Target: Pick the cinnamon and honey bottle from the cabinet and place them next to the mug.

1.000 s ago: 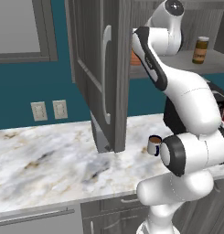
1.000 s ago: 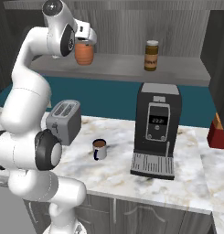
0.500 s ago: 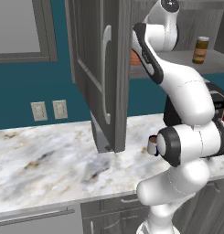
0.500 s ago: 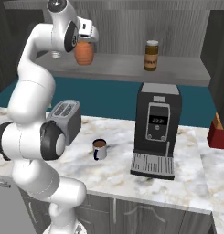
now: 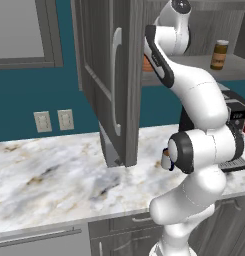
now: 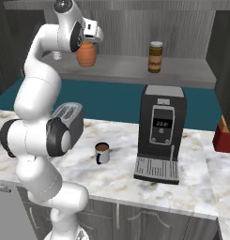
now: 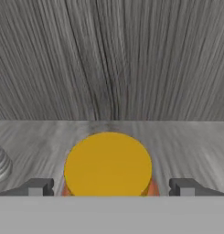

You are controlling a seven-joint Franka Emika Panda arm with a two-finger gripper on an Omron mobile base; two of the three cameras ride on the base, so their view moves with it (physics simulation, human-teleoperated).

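Orange and bulbous under its yellow lid, the honey bottle (image 6: pixel 87 54) stands on the cabinet (image 6: pixel 191 77) shelf, toward its left end as the right base view shows it, with the arm's hand right at it. From the hand view the yellow lid of the jar (image 7: pixel 108 165) sits low and centred between the two dark fingers (image 7: pixel 36 187), which are spread wide to either side of it; a gap shows on each side of the lid, so they bracket the jar without closing on it. The gripper (image 6: pixel 90 38) itself hangs at the top of the jar in the right base view. Farther right on the same shelf, well apart from the orange jar, stands the cinnamon (image 6: pixel 155 57), a slim brown jar with a pale lid, upright. Behind both runs the grey wood-grain back wall of the cabinet. Its door (image 5: pixel 106 80) stands swung open in the left base view, the long curved silver handle (image 5: pixel 115 82) facing the camera. Down on the marble counter (image 6: pixel 116 176) the blue-and-white mug (image 6: pixel 102 153) sits upright, with a toaster (image 6: pixel 69 117) to its left and a black coffee machine (image 6: pixel 159 133) to its right.
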